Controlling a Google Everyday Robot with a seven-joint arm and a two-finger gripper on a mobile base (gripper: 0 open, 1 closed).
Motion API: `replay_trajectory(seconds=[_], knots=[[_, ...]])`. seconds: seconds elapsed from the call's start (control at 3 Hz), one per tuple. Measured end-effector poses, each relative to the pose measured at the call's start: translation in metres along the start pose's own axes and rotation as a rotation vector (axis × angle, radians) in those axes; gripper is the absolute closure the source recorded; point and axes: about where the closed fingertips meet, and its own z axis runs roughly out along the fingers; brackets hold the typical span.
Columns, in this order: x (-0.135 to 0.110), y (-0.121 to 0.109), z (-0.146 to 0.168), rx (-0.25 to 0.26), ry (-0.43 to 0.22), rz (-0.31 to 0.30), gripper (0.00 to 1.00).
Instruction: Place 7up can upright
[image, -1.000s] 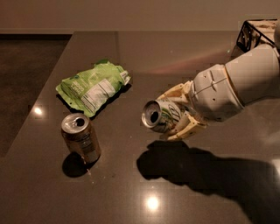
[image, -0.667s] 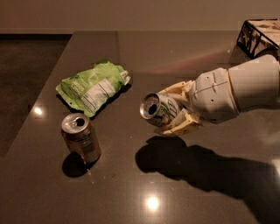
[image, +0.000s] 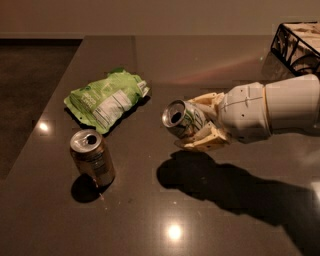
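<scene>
**Operator:** Where's the can?

**Spotter:** Your gripper (image: 199, 123) has the 7up can (image: 181, 119) pinched between its two fingers (image: 201, 143), one above the can's side and one below. The white arm (image: 270, 107) brings it in from the right, over the middle of the dark table (image: 150, 55).

**Operator:** Is it touching down?

**Spotter:** I judge not. Its shadow lies on the tabletop below and apart from it, so you look to be holding it in the air.

**Operator:** Which way does it lie?

**Spotter:** That's what your next move turns on. The long axis is tilted, with the top end raised. The pull-tab end, with its open mouth, faces left and a little toward the camera. The bottom end sits back between the fingers, toward the wrist. So you have it leaning in the grip, not upright.

**Operator:** What does that ask of me?

**Spotter:** You need to bring that axis to vertical before you lower it, with a flat end square to the table. I can't settle from here which wrist turn gets you there. Watch which end goes down, because a tilted rim could let it roll.

**Operator:** Anything in my way?

**Spotter:** The brown can (image: 92, 159) stands upright down to the left, well apart from you. The green bag (image: 107, 97) lies flat further up on the left, also apart.
</scene>
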Motion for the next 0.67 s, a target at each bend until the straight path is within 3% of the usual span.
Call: replay_trajectory(seconds=[0.33,0.67], knots=[[-0.0026,0.0014,-0.0028,0.013,-0.030,0.051,1.00],[0.0019,-0.0006,-0.0060,0.067,-0.105,0.153,1.00]])
